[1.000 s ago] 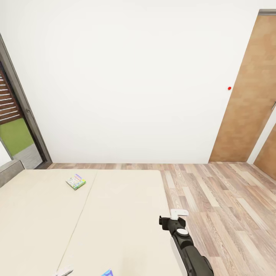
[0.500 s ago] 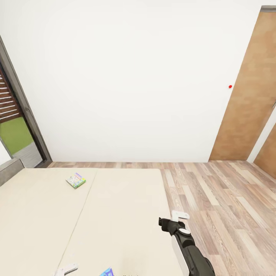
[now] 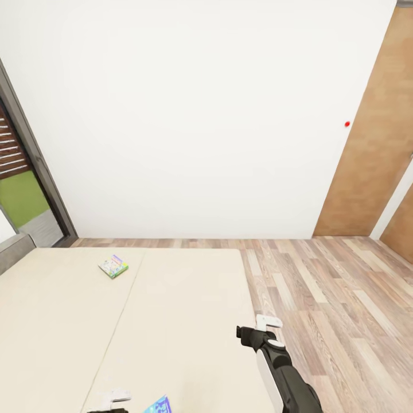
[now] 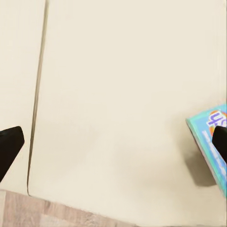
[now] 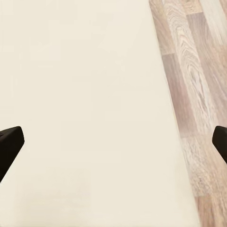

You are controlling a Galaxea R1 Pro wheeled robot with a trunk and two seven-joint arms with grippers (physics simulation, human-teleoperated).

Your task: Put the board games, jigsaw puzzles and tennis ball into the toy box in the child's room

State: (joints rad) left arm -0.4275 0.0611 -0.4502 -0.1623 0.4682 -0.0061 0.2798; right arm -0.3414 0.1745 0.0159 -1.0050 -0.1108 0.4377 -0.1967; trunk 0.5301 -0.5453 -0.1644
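A green-bordered board game [image 3: 113, 267] lies flat on the beige bed [image 3: 172, 321], far out near the mattress seam. A mostly blue board game [image 3: 158, 406] lies at the bed's near edge. It also appears at the frame edge in the left wrist view as the blue board game [image 4: 211, 144], beside one black fingertip [image 4: 9, 146]. My left gripper [image 3: 112, 400] hovers open just left of it, holding nothing. My right gripper [image 3: 259, 328] hangs open over the bed's right edge, empty. The table, toy box, jigsaw puzzles and tennis ball are out of view.
Wood-plank floor [image 3: 321, 298] runs along the right of the bed, also seen in the right wrist view as plank floor [image 5: 189, 75]. A white wall stands behind, with a wooden door [image 3: 373, 160] at the right. A dark-framed window [image 3: 26, 172] stands at the left.
The head view has shifted a little, so the bed and floor sit higher in the picture. My left gripper has come further into view, moving right toward the blue board game.
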